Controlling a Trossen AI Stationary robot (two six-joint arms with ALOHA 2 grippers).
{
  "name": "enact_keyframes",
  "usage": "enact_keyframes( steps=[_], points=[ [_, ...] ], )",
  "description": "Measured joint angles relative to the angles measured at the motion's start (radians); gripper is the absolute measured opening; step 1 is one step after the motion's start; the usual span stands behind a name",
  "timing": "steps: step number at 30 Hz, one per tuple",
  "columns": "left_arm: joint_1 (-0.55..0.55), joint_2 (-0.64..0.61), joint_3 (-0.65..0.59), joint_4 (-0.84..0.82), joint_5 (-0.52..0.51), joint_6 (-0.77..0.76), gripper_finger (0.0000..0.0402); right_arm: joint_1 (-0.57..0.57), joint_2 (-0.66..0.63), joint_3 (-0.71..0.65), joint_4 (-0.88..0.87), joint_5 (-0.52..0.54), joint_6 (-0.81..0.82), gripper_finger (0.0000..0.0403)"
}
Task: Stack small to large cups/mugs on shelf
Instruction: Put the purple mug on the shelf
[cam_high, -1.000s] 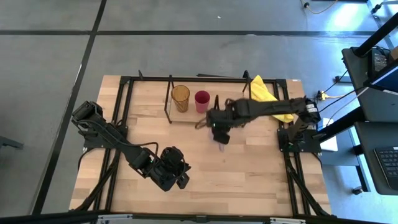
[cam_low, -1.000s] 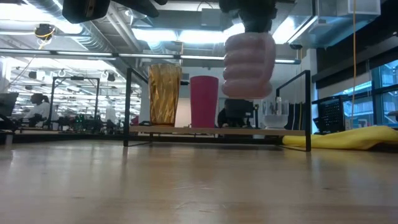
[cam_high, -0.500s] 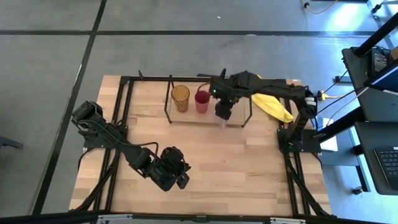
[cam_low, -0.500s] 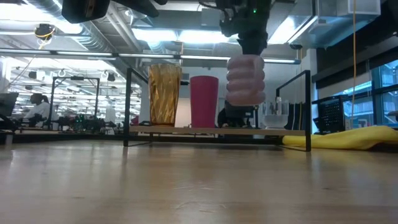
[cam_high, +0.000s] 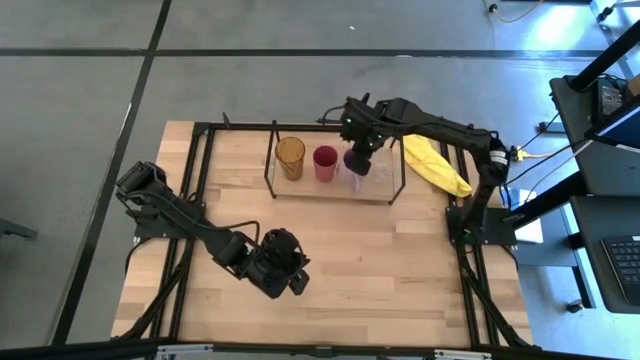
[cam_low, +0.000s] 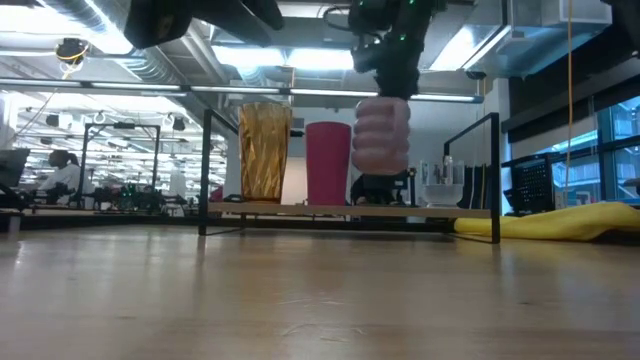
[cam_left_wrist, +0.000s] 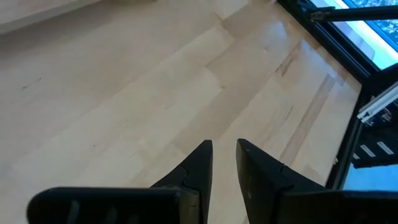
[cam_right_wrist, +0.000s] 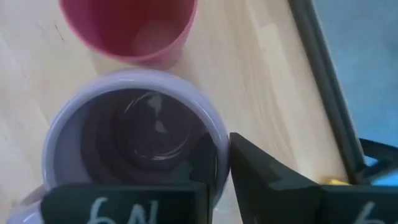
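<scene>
between the fingers of the right gripper (cam_right_wrist: 221, 177) sits the rim of the lavender mug (cam_low: 381, 136). one finger is inside the mug and one is outside, and they pinch its wall. the mug hangs upright in the air over the shelf (cam_low: 350, 211), not touching the board. just beside the mug stands the magenta-red cup (cam_low: 328, 163), and past that cup stands the tall amber tumbler (cam_low: 264, 153). both are upright on the shelf board. on the other side of the mug, near the shelf's end, a small clear glass (cam_low: 442, 191) stands on the board. off past that end of the shelf a yellow cloth (cam_high: 434, 166) lies on the table (cam_high: 400, 270).

well apart from all this, the left gripper (cam_left_wrist: 224, 163) hangs over the bare wood near the table's front. its fingers are close together with a thin gap, and they hold nothing.
</scene>
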Motion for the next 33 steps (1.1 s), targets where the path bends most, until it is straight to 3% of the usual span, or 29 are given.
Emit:
enact_keyframes(
  steps=[8,33],
  points=[
    [0.018,0.0,0.0,0.009,0.043,0.005,0.0066,-0.053,0.07,-0.002,0.001,0.005,-0.072,0.0045],
    [0.027,0.0,0.0,0.008,0.046,0.02,0.0066,-0.104,0.111,-0.002,-0.017,-0.061,-0.048,0.005]
  ],
)
